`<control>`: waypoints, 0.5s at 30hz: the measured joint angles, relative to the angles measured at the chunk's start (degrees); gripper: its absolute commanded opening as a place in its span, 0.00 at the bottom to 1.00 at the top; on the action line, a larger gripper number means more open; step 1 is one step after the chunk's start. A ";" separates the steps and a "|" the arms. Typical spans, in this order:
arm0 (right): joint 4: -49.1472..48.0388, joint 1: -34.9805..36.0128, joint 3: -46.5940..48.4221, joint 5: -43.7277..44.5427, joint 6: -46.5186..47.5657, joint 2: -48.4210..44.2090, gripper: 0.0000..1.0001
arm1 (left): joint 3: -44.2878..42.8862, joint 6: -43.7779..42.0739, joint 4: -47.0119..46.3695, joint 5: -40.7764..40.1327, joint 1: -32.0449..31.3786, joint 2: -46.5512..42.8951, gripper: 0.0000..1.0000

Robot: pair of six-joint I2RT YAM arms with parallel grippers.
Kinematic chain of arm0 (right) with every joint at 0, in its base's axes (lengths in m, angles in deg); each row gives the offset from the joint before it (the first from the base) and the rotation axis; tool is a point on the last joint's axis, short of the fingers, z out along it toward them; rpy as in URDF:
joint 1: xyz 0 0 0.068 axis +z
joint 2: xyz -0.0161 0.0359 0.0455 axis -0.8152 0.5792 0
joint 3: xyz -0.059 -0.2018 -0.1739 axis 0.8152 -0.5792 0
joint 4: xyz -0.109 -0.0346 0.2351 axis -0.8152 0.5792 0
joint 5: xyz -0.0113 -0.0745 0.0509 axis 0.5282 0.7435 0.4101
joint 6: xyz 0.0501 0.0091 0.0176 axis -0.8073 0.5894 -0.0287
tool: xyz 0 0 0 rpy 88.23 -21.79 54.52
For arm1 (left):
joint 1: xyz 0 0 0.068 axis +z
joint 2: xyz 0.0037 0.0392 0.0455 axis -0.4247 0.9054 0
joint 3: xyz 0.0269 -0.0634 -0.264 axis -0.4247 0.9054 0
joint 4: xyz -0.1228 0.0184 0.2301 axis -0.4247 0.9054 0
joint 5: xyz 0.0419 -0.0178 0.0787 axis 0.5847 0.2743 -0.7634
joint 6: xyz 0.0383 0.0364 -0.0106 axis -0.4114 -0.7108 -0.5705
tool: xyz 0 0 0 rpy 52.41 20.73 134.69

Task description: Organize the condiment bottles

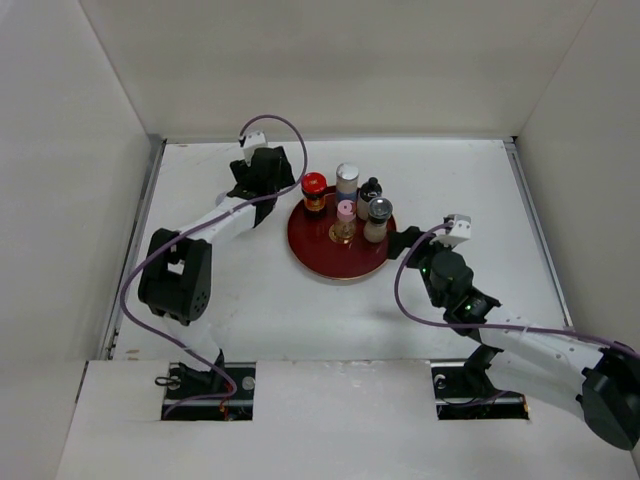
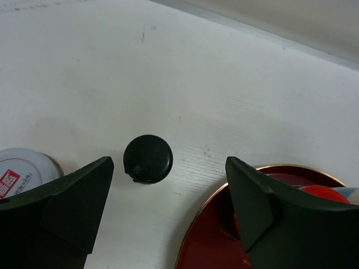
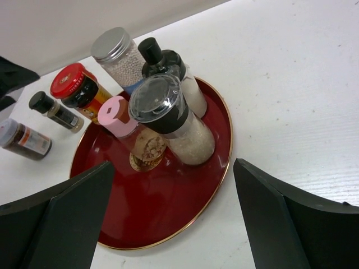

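Condiment bottles in two groups: five upright on the round dark-red tray [image 1: 340, 262], two off it on the white table [image 1: 470, 180] to its left. Nearest, right gripper [image 3: 174, 163] at the tray's right edge, fingers spread wide, gripping nothing. At the front of the cluster, pink-capped bottle [image 3: 120, 117] and clear-domed shaker [image 3: 165, 112] of pale grains, close side by side. Behind these, red-capped dark jar [image 3: 76, 85], silver-lidded jar [image 3: 114, 46] and black-topped bottle [image 3: 152, 51], packed together. Farther left, off the tray: thin dark bottle [image 3: 55, 110] just beside the rim, then pale-lidded jar [image 3: 22, 140] with dark contents. Last, left gripper [image 2: 168, 159] above that pair, slanting shallowly down, jaws wide apart and empty, with the thin bottle's black cap showing in the gap between the fingers, untouched.
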 measured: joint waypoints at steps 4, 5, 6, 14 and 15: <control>0.00 0.00 0.04 -0.74 0.00 0.02 0.95 | -2.60 0.00 1.70 2.16 1.11 3.65 0.79; 0.00 0.00 0.07 -0.87 0.00 0.04 0.95 | -2.75 0.00 1.90 2.40 1.25 4.13 0.78; 0.00 0.00 0.07 -0.98 0.00 0.04 0.95 | -2.75 0.00 2.16 2.58 1.44 4.44 0.77; 0.00 0.00 0.07 -1.18 0.00 0.20 0.95 | -2.75 0.04 2.71 2.32 1.57 6.45 0.55; 0.00 0.00 0.07 -1.20 0.00 0.37 0.95 | -2.75 0.07 2.73 2.27 1.60 6.64 0.53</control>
